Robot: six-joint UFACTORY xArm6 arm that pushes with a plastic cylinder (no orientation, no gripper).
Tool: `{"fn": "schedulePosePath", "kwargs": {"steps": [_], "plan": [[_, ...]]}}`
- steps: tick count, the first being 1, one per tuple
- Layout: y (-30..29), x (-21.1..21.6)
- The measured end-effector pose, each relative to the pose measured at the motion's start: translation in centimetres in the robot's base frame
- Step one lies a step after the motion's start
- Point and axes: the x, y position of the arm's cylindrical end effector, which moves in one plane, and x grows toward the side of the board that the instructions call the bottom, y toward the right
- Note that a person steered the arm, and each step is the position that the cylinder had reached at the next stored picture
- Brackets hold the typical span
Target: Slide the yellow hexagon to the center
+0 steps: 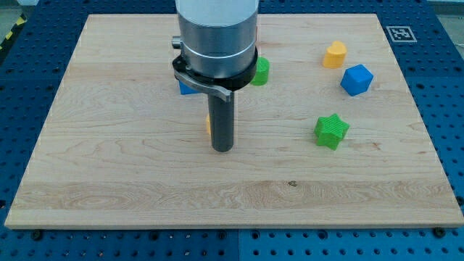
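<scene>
A yellow block (334,54) stands at the view's upper right; its shape looks like a heart. My tip (222,149) rests on the board near the middle, far to the left of and below that block. A thin yellow-orange sliver of another block (208,125) shows at the rod's left edge, just above the tip. The rest of it is hidden behind the rod, so its shape cannot be told.
A blue angular block (356,80) sits just below and right of the yellow block. A green star (331,131) lies right of the tip. A green block (261,71) and a blue block (187,88) peek out behind the arm's body (216,36). The wooden board (109,181) sits on a blue perforated table.
</scene>
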Motion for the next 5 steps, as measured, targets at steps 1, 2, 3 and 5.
{"fn": "schedulePosePath", "kwargs": {"steps": [1, 2, 3, 5], "plan": [[-2.3, -0.1], [-2.8, -0.1], [-2.3, -0.6], [-0.4, -3.0]]}}
